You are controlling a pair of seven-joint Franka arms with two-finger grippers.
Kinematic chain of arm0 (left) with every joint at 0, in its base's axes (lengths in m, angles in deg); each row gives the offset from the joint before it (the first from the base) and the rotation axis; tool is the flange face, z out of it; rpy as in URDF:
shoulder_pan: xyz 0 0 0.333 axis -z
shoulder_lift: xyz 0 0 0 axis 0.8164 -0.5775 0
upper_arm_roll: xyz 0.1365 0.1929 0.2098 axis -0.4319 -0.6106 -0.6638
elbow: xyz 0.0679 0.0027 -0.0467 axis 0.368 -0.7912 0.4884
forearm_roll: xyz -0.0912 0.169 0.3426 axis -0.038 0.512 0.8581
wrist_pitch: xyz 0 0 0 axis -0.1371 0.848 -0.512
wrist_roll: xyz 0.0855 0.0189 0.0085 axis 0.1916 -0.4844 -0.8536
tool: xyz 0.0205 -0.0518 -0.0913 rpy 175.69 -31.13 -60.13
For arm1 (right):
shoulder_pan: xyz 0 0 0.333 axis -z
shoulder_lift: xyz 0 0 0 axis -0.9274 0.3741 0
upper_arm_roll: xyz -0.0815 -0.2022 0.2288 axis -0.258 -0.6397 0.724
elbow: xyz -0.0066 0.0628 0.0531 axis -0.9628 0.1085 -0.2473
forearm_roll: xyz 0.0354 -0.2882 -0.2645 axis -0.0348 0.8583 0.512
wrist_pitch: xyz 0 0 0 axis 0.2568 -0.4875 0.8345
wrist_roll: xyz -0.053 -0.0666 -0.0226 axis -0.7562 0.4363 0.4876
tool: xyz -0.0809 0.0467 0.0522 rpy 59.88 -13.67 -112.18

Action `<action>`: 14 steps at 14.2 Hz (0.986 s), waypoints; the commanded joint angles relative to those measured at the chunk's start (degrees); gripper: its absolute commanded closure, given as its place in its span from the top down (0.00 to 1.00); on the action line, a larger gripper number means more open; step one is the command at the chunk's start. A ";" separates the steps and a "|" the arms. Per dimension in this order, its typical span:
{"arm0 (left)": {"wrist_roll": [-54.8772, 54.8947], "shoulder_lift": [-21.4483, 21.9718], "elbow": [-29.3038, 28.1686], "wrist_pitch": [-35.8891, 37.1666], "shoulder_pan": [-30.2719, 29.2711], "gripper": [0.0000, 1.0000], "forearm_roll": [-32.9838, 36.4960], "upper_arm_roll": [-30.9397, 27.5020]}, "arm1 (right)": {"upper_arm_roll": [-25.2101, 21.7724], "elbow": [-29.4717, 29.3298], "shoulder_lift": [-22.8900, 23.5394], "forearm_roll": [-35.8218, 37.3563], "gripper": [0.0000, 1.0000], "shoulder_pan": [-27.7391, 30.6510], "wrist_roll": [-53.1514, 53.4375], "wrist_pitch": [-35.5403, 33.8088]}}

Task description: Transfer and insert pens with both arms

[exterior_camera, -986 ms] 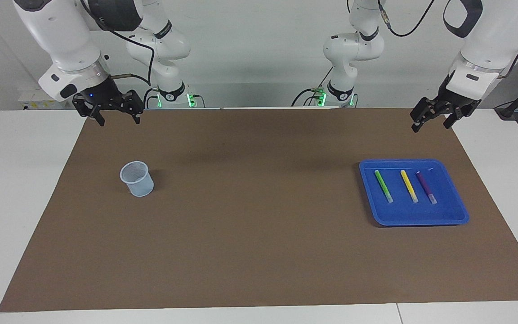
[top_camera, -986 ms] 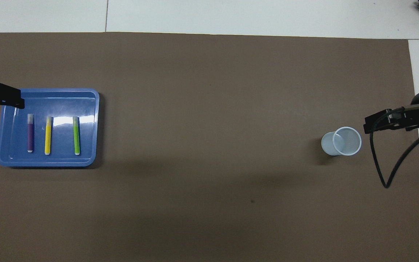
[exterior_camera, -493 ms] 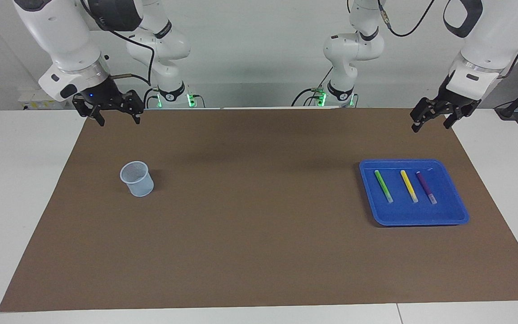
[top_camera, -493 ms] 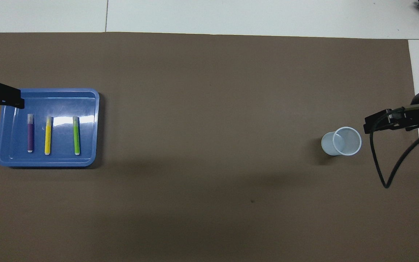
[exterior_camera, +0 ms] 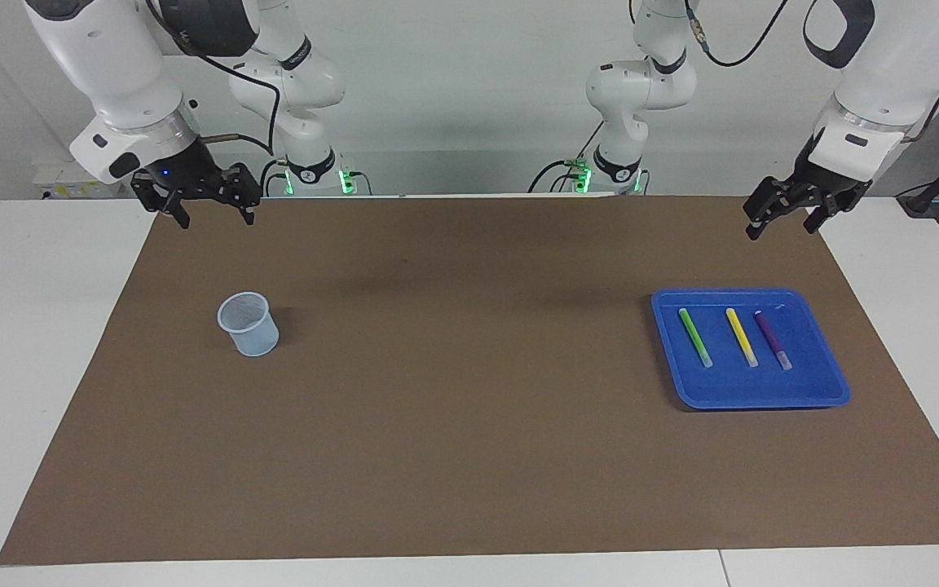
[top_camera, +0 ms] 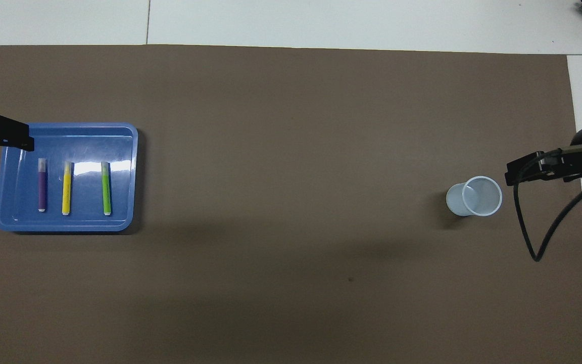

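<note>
Three pens lie side by side in a blue tray [exterior_camera: 763,395] toward the left arm's end: green [exterior_camera: 694,337], yellow [exterior_camera: 741,337] and purple [exterior_camera: 773,339]. Their pale caps point away from the robots. They also show in the overhead view: green [top_camera: 105,188], yellow [top_camera: 66,188], purple [top_camera: 42,184]. My left gripper [exterior_camera: 779,231] is open and empty, raised over the tray. My right gripper [exterior_camera: 215,222] is open and empty, raised over the mat at the right arm's end.
A pale blue plastic cup [exterior_camera: 249,324] stands upright on the brown mat [exterior_camera: 469,424] toward the right arm's end; it also shows in the overhead view [top_camera: 475,196]. A black cable [top_camera: 538,242] hangs from the right arm. White table surrounds the mat.
</note>
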 commanded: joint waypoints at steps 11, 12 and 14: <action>-0.17 1.89 -3.06 -0.85 -0.73 1.00 -0.54 0.01 | -0.08 0.17 -0.58 -1.34 1.00 0.44 -0.53 -0.39; -0.17 2.16 -4.11 -1.73 -0.73 1.00 -0.54 0.01 | -0.08 0.17 -0.58 -1.34 1.00 0.44 -0.53 -0.39; -0.17 2.60 -5.87 -2.43 -0.73 1.00 -0.54 0.01 | -0.08 0.17 -0.58 -1.34 1.00 0.44 -0.53 -0.39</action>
